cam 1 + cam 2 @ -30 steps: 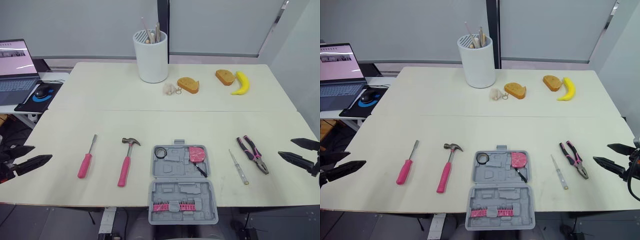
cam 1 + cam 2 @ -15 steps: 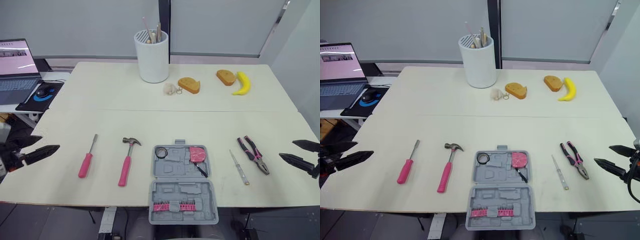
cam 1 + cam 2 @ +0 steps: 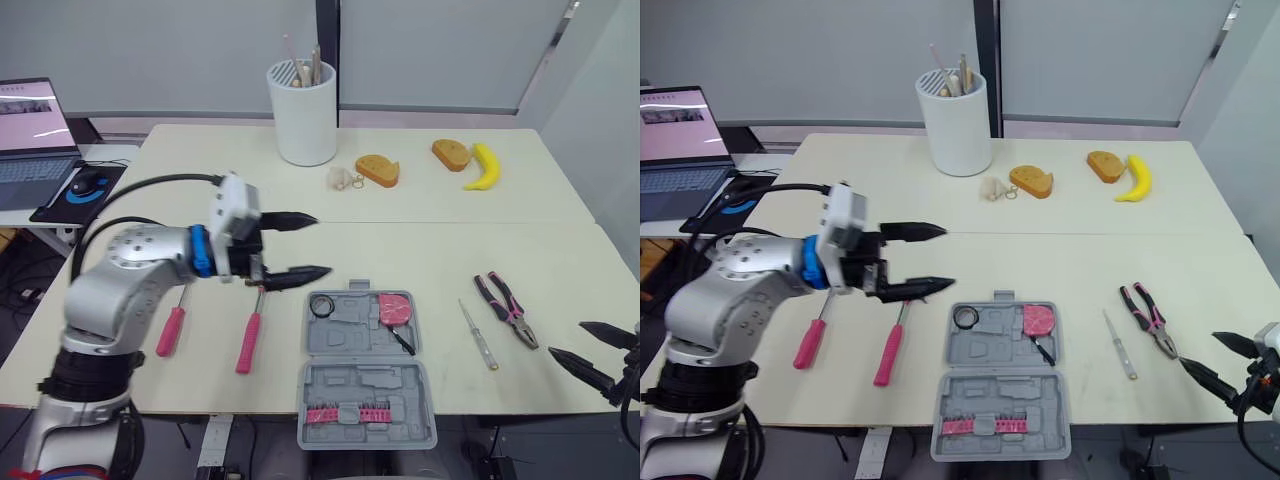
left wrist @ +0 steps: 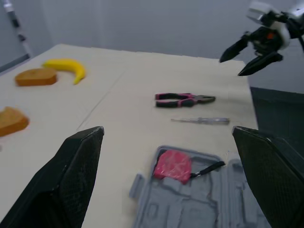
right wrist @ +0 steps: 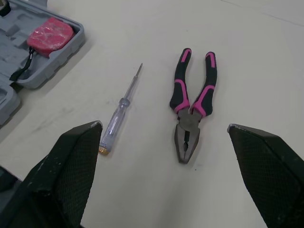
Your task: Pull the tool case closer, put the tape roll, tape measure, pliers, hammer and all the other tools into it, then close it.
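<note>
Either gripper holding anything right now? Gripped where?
Nothing is held. The left gripper is open and empty, in the air near the hammer; the right gripper is open and empty near the pliers.

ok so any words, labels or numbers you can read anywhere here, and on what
No text here can be read.
laptop screen: a band of content, too small to read.
tool case, tape measure, white holder: no lettering visible.

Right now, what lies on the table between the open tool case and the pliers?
A thin clear-handled screwdriver, touching neither the tool case nor the pliers; otherwise bare tabletop. Both eye views and the right wrist view show it.
</note>
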